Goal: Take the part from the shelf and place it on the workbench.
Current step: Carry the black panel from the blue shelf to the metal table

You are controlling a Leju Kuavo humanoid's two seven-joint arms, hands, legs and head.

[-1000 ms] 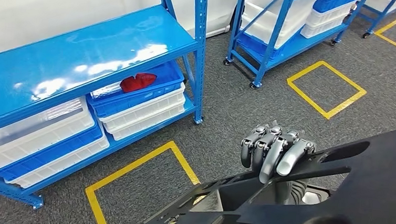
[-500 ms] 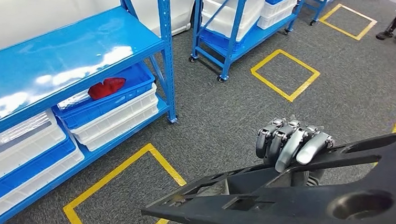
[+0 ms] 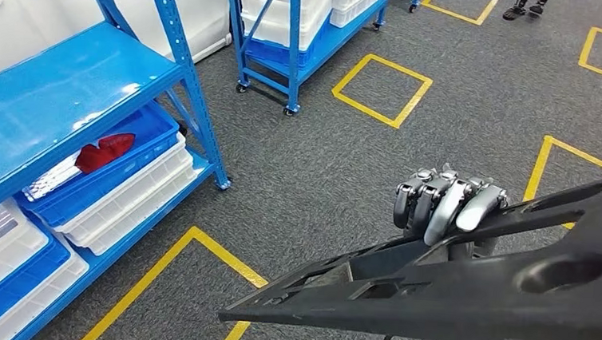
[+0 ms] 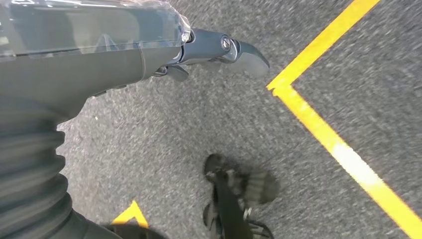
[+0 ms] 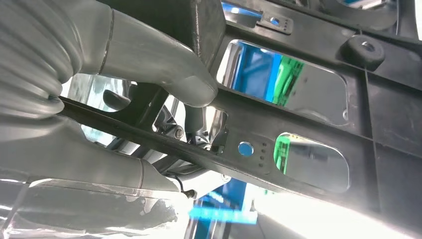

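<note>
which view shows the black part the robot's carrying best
The head view: the black part lies across the foreground, its outline and cutouts visible, with the right hand curled over its upper edge. The right wrist view gives a close underside with openings, not the whole shape. The left wrist view looks at the floor.

The part (image 3: 512, 305) is a large flat black plastic panel with cut-out openings. It is held above the floor, tilted, beside the blue shelf (image 3: 63, 89).

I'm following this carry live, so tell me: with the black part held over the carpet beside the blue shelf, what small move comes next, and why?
Probably keep turning away from the blue shelf, holding the grip: the right hand clasps the black part over carpet, with no workbench visible.
</note>
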